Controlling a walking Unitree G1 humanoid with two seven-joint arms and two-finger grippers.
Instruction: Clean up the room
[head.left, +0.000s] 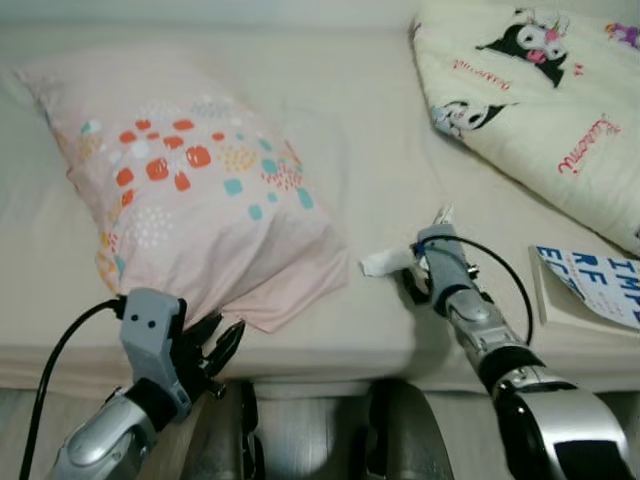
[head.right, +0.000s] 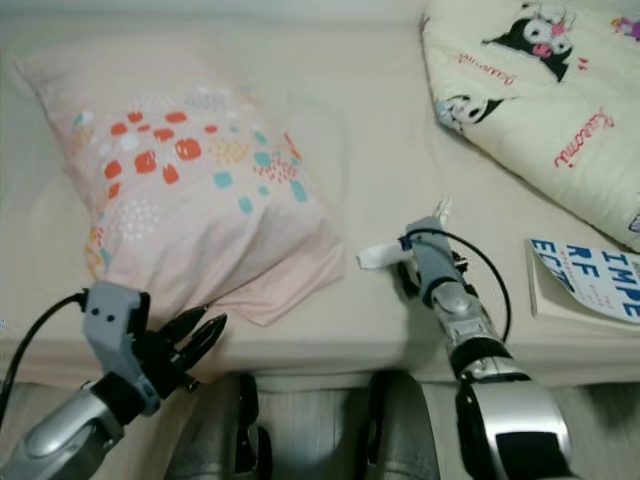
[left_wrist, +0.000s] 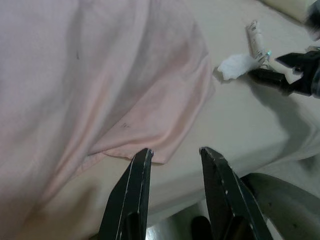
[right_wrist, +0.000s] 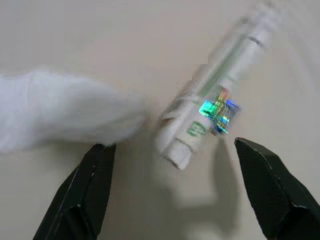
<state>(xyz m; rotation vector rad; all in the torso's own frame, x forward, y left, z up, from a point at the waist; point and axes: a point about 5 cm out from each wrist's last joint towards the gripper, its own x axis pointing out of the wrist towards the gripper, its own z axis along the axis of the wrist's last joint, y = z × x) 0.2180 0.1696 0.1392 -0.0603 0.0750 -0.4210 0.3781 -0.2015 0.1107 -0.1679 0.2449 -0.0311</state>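
Observation:
A white tube with a shiny label (right_wrist: 215, 100) lies on the cream bed sheet (head.left: 360, 130), beside a crumpled white tissue (right_wrist: 60, 107). My right gripper (right_wrist: 172, 145) hovers right over them, open, with one finger on each side of the tube's near end and nothing held. In the head view the tissue (head.left: 380, 262) sticks out to the left of that gripper (head.left: 418, 262). My left gripper (left_wrist: 175, 151) is open at the bed's front edge, just short of the corner of the pink patterned pillow (head.left: 190, 190).
A cream cartoon-print blanket (head.left: 540, 100) is bunched at the back right of the bed. A book with blue lettering (head.left: 590, 285) lies at the right edge. The mattress front edge (head.left: 330, 360) runs just below both grippers.

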